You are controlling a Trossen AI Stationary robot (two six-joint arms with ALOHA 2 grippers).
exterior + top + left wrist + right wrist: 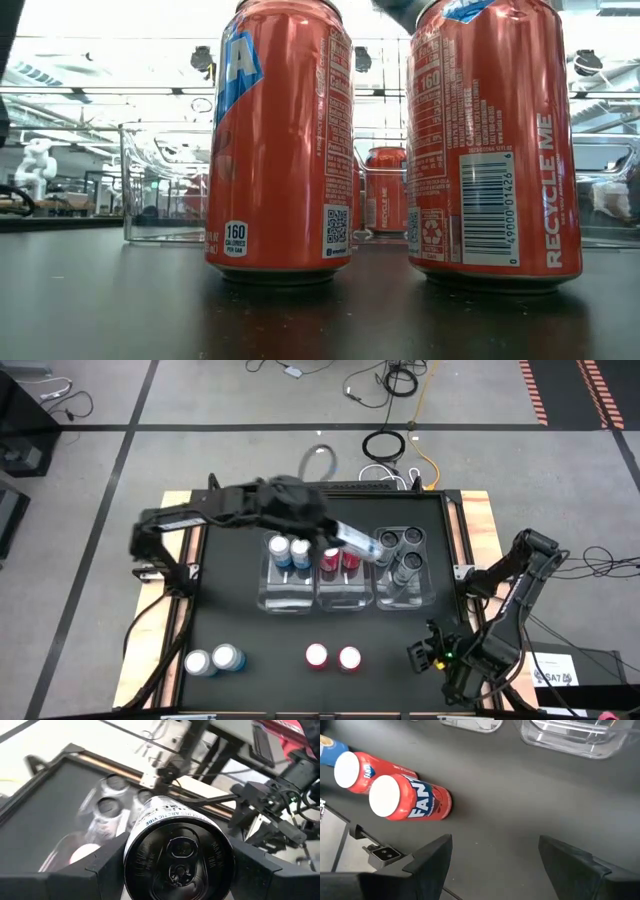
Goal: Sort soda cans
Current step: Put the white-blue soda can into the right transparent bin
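- Roughly two-thirds done, I judge: three clear bins (345,598) sit mid-table; two blue cans (289,550), two red cans (339,560) and three black-lidded cans (403,552) are inside.
- The left gripper (362,544) clasps a fourth black-lidded can (178,852) above the right-hand bin.
- Near the front edge wait two blue (212,660), two red (333,657).
- The right gripper (495,862), fingers spread and empty, waits near the front right corner.

On the black table (250,635) stand 2 red cans (332,657) with blue-and-white lettering and 2 light blue cans (212,660), while the dark left gripper (177,865) clasps a white can (177,852) with dark and blue lettering and a black lid.
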